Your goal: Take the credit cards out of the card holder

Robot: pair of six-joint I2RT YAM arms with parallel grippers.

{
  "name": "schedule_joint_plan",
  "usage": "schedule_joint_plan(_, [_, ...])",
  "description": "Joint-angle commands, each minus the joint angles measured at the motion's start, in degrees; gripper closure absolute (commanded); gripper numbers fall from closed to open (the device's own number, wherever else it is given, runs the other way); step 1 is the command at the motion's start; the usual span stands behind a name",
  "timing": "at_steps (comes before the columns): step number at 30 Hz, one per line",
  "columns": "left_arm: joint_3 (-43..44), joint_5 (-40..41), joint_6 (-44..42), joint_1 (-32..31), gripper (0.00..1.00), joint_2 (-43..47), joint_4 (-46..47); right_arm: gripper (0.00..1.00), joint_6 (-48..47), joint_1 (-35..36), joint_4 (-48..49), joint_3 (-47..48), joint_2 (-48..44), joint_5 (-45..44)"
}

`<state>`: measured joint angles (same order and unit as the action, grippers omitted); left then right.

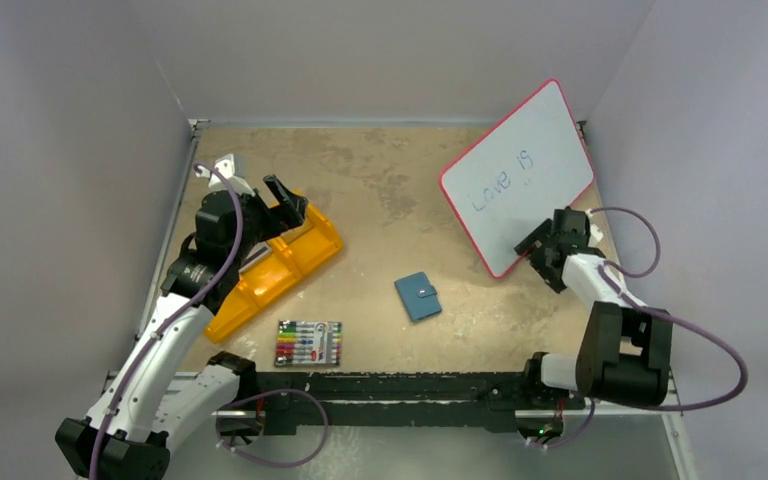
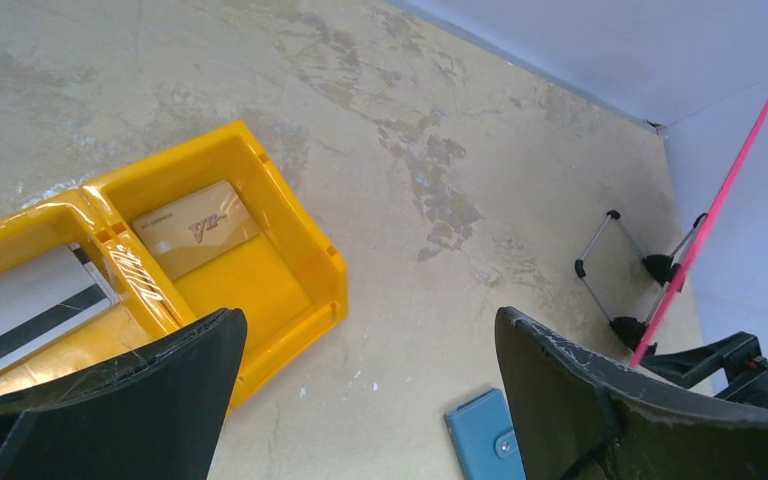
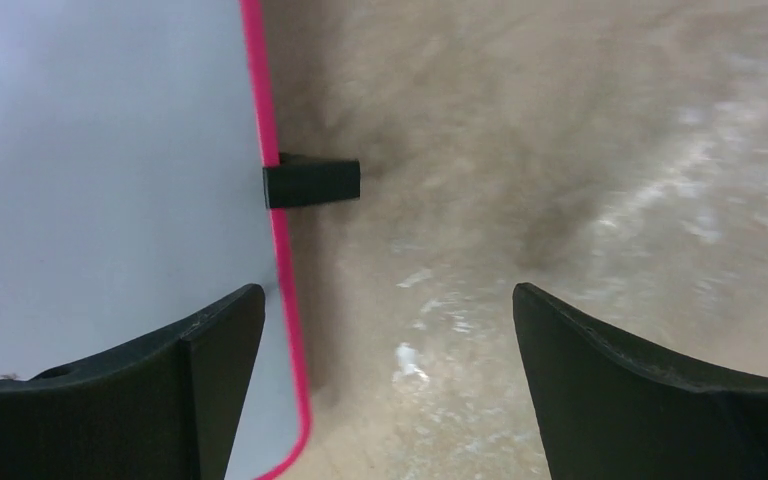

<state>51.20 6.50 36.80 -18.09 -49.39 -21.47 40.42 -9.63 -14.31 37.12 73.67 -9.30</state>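
You have a mottled tan table (image 1: 390, 190), scuffed and patchy, boxed in by plain pale grey walls.

The card holder (image 1: 418, 296) lies flat just toward 6 o'clock from the table's centre, well apart from both arms. It is a small teal-blue booklet, closed, with a snap tab across its right edge. In the left wrist view only one corner of it (image 2: 480, 438) shows, at the bottom of the frame.

At 9 o'clock sits a glossy orange plastic bin (image 1: 280, 262) with moulded dividers, lying at a slant. In its end compartment a tan card (image 2: 195, 230) lies flat. In the next compartment lies a silver-grey card (image 2: 30, 305) with a dark stripe.

Your left gripper (image 1: 290, 197) hovers over the far end of that bin, with its two black curved fingers (image 2: 140, 400) spread wide and nothing between them.

At 7 o'clock a clear pack of coloured markers (image 1: 309, 343) lies flat.

At 2 o'clock a red-framed whiteboard (image 1: 515, 175) leans on a wire stand (image 2: 625, 270), with "Love is" written on it in blue.

Your right gripper (image 1: 545, 248) sits at the board's lower edge. Its fingers (image 3: 660, 390) are wide apart and hold nothing. One finger shows in front of the board's pink rim, and a small black foot (image 3: 310, 182) juts from that rim.
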Motion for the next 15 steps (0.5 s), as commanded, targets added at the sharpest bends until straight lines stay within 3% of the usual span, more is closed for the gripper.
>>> schedule_joint_plan(1, [0.61,2.69,-0.62,-0.2,0.06,0.25,2.06,0.05,-3.89,5.3,9.22,1.69,5.18,8.63])
schedule_joint_plan(7, [1.29,2.44,-0.05,-0.2,0.06,-0.71,1.46,0.05,-6.31,6.84,12.23,8.33,14.89,10.59])
schedule_joint_plan(15, [1.81,2.97,0.01,-0.2,0.06,-0.51,0.38,0.05,-13.18,6.89,10.98,19.98,24.11,6.02])
